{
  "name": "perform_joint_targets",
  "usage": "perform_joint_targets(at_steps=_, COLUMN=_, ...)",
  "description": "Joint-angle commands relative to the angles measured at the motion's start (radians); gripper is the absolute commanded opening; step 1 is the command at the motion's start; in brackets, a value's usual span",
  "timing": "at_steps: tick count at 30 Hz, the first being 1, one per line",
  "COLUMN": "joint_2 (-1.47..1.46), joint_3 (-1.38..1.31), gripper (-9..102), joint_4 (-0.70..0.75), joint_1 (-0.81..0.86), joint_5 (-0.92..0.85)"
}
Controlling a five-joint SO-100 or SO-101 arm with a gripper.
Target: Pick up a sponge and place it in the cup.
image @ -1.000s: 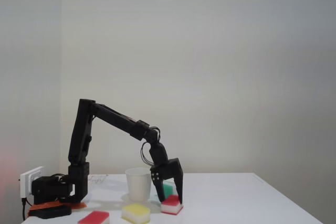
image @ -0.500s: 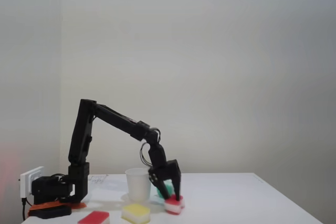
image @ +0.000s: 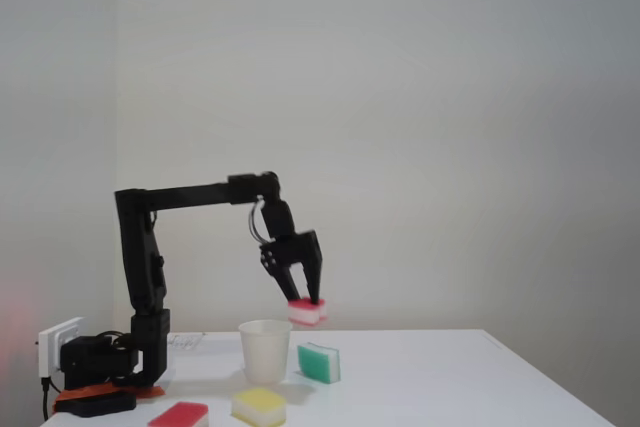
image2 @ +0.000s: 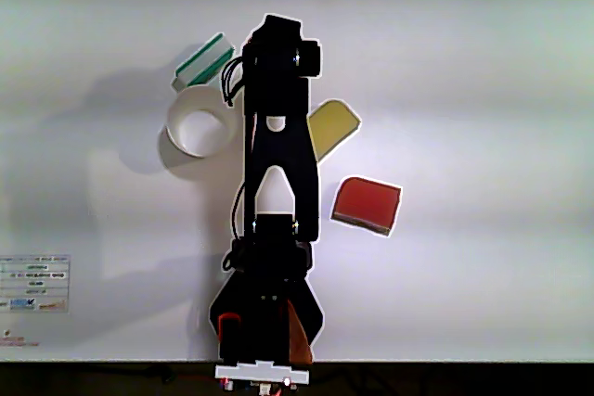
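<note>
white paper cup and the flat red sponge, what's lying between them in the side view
The yellow-topped sponge lies between the white paper cup and the flat red sponge in the fixed view.

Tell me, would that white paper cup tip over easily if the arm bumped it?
Probably. The cup looks like thin paper, stands empty and narrows toward its base, so it seems light and tippy. The sponge held in the gripper looks soft, so dropping it in likely jolts little.

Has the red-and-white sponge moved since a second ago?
Yes. The sponge, clamped in the gripper, has risen off the table to above the cup's rim.
</note>
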Motion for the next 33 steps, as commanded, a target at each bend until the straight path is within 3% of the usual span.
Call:
perform_joint_targets(at_steps=1, joint_2=0.13, joint_3=-0.029, gripper=0, joint_4=0.054, joint_1=-0.031, joint_5=-0.006)
perform_joint_targets(at_steps=12, joint_2=0.383, joint_3=0.172, gripper=0, joint_4=0.1, joint_1=-0.221, joint_5=0.018)
perform_joint_targets(at_steps=19, joint_2=0.368, joint_3=0.219, gripper=0, joint_4=0.081, joint_1=-0.345, joint_5=0.103)
perform_joint_targets(at_steps=33, joint_2=0.301, joint_3=0.336, gripper=4, joint_4=-0.061, joint_1=-0.341, joint_5=0.092)
